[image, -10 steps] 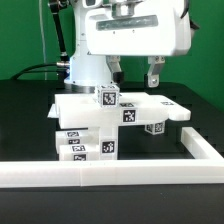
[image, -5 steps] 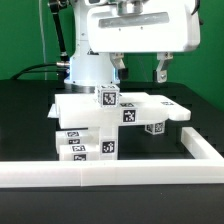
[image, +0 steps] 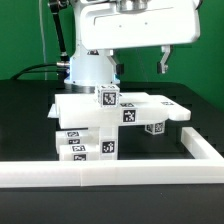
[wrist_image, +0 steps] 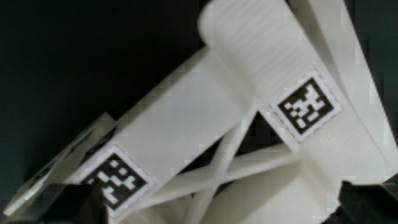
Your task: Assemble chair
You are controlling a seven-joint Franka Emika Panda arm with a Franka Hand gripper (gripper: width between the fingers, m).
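Chair, a blocky white plastic stack of tagged panels, sits mid-counter behind the long white border frame; the claw hangs spread and empty above, likely between steps, needing another part.

Chair at frame centre on the table, border frame along the lower edge in front of it, gripper above and behind, robot base at upper centre behind the chair
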